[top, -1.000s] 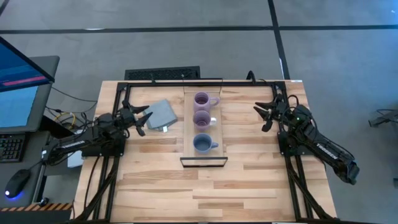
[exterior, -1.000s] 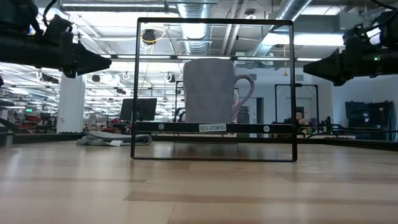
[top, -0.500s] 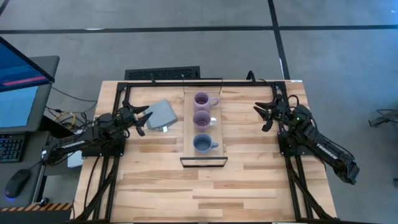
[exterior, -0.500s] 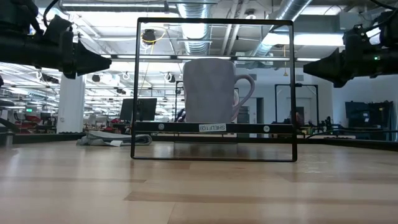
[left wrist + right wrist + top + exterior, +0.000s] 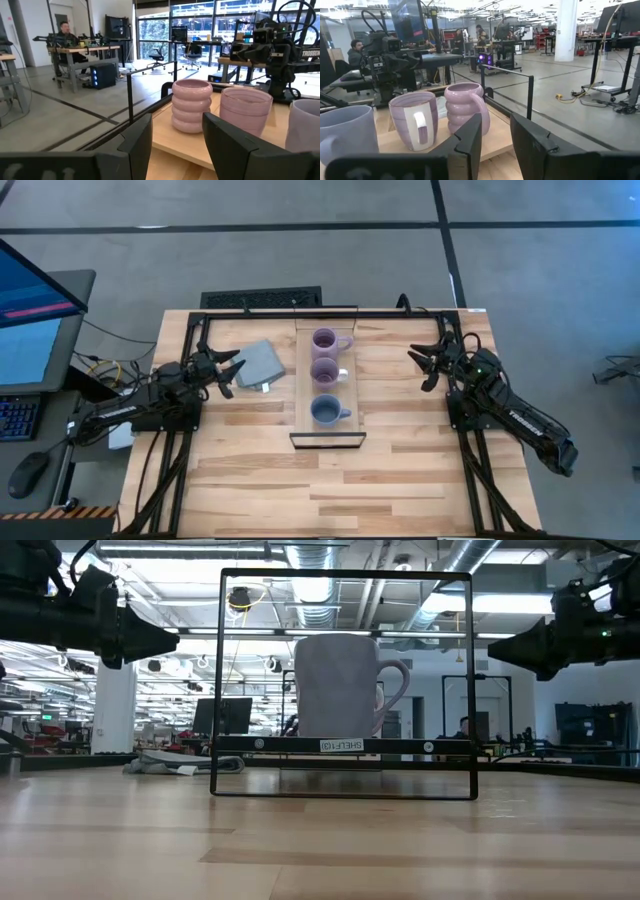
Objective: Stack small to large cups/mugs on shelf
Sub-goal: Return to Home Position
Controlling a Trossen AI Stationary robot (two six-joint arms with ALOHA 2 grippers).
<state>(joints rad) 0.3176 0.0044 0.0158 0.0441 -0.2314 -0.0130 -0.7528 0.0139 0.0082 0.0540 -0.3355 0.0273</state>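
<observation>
Three mugs stand in a row on the pale shelf board [image 5: 303,390] inside a thin black frame: a ribbed lavender mug [image 5: 325,340] at the far end, a smooth lavender mug [image 5: 324,370] in the middle, a blue mug [image 5: 325,411] nearest. My left gripper [image 5: 232,372] is open and empty, left of the shelf, above the table. My right gripper [image 5: 425,366] is open and empty, right of the shelf. The left wrist view shows the ribbed mug [image 5: 192,105] and the middle mug [image 5: 245,110]; the right wrist view shows them too [image 5: 465,107] [image 5: 414,119].
A grey-blue folded cloth [image 5: 260,364] lies on the slatted table left of the shelf, just beyond my left gripper. A black rail frame [image 5: 330,311] runs along the table's far edge and sides. People sit at desks in the room behind.
</observation>
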